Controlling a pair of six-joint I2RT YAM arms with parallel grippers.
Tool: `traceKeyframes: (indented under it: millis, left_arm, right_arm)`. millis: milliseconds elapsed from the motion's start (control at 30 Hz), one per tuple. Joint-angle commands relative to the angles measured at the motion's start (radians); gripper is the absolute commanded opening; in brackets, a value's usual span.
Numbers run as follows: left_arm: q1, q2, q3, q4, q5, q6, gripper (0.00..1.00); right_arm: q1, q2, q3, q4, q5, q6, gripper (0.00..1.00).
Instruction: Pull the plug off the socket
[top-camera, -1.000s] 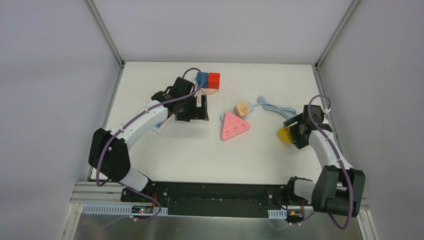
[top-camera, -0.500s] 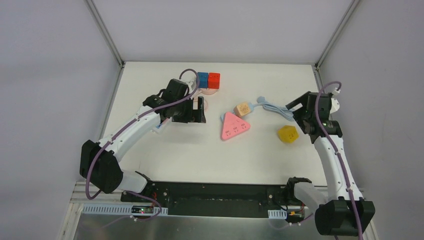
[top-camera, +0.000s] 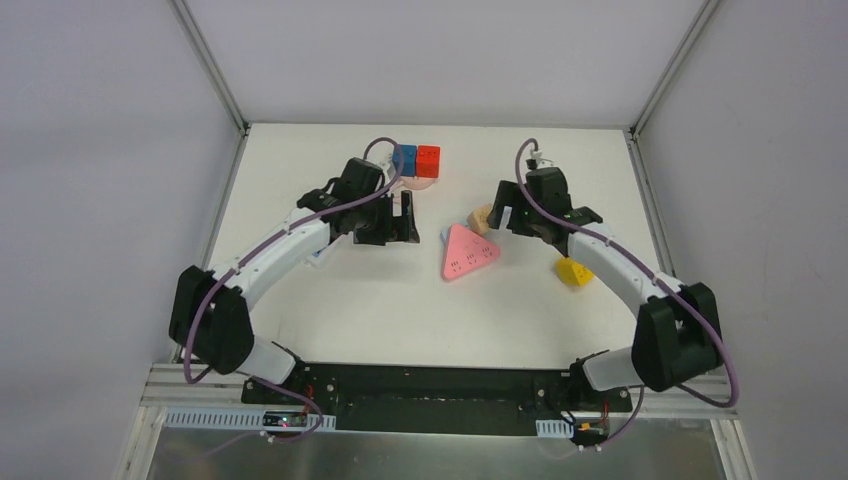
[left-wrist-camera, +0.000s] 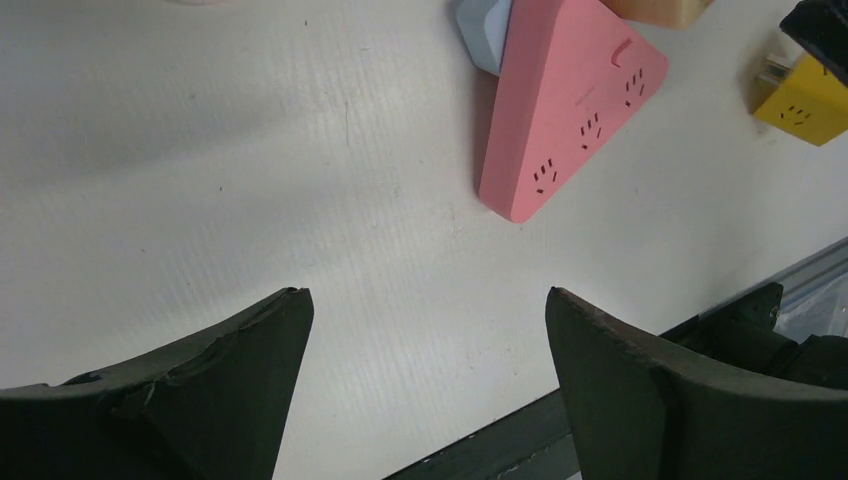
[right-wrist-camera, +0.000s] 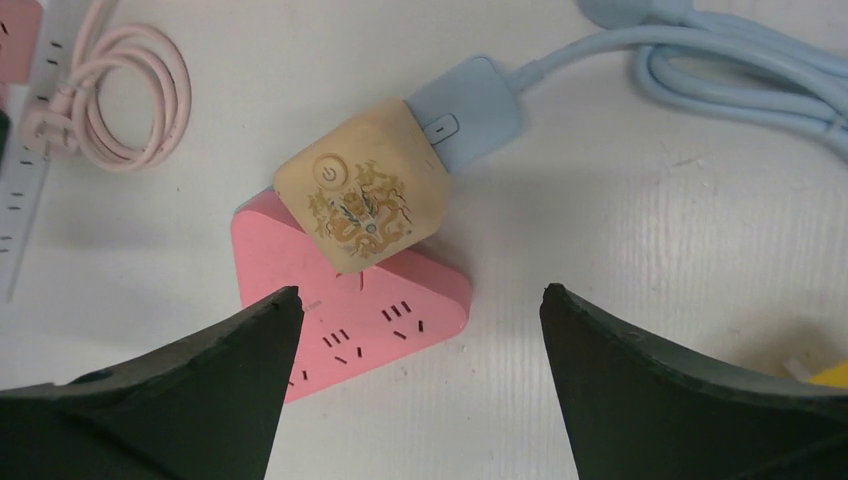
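Swung in from right of the pink socket (top-camera: 468, 252), right gripper (right-wrist-camera: 420, 300) hovers released over its beige plug (right-wrist-camera: 362, 197); left gripper (left-wrist-camera: 425, 300), likewise released, sits left of it.

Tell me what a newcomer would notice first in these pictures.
The pink triangular socket in the middle of the white table stands out, with a tan cube plug sitting on its far corner and a blue cable leading away. The right gripper hangs open just above that plug, while the left gripper is open over the table to the socket's left. A yellow cube lies right of the socket.
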Motion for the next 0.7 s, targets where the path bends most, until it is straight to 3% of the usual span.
traceKeyframes:
  millis: [0, 367, 667]
  left_arm:
    - [0.005, 0.14, 0.072, 0.035, 0.03, -0.11, 0.89]
    - [0.004, 0.436, 0.258, 0.126, 0.13, -0.285, 0.91]
    - [0.005, 0.507, 0.303, 0.166, 0.189, -0.268, 0.91]
  right_arm:
    - [0.021, 0.09, 0.087, 0.109, -0.09, -0.213, 0.91]
    - [0.025, 0.309, 0.241, 0.043, -0.226, -0.391, 0.87]
    - [0.039, 0.417, 0.322, -0.015, -0.189, -0.46, 0.76]
